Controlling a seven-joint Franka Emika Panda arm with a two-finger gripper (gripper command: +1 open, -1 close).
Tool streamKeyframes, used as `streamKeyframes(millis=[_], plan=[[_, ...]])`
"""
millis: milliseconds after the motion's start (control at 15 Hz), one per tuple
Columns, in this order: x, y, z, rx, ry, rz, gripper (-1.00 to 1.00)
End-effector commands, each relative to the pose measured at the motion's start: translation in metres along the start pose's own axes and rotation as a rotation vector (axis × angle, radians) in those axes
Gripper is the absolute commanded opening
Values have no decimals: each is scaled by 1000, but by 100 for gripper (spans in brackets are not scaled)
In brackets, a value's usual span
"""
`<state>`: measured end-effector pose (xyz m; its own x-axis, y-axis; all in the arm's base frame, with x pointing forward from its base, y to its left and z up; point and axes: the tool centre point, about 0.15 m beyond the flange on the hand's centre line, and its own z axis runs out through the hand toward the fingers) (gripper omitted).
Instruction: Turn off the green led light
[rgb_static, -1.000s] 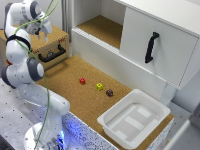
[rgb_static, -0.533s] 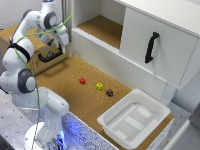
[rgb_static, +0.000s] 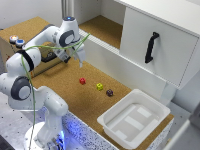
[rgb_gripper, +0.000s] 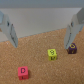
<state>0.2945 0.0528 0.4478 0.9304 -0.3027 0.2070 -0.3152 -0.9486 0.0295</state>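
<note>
Two small round buttons (rgb_static: 16, 40) sit on the raised wooden shelf at the exterior view's far left; I cannot make out a green light there. My gripper (rgb_static: 79, 59) hangs over the cork tabletop (rgb_static: 65, 90), well to the exterior view's right of the buttons and high above the level of a red block (rgb_static: 82, 80). In the wrist view the gripper (rgb_gripper: 41, 46) is open and empty, with the red block (rgb_gripper: 23, 72), a yellow block (rgb_gripper: 52, 53) and a dark block (rgb_gripper: 72, 48) on the cork below it.
The yellow block (rgb_static: 99, 86) and the dark block (rgb_static: 109, 92) lie mid-table. A white tray (rgb_static: 132, 120) stands at the front right. A white cabinet with a black handle (rgb_static: 151, 46) runs along the back, beside an open wooden compartment (rgb_static: 102, 27).
The arm has swung from the left shelf by the buttons to the exterior view's right and forward. The gripper now hangs high over the cork table.
</note>
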Motion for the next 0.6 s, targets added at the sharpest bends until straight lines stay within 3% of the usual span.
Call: streamKeyframes(millis=[0,67,133,267,333,533], plan=[[0,11,11,-8,52,-14,100],[0,11,11,-8,52,-14,100],[0,2,0,-1,2,3,100],[9,-2,4,-2,38,27,100],[23,-2,15,-6,26,24,100],[77,17,50,-4,79,-37,100]])
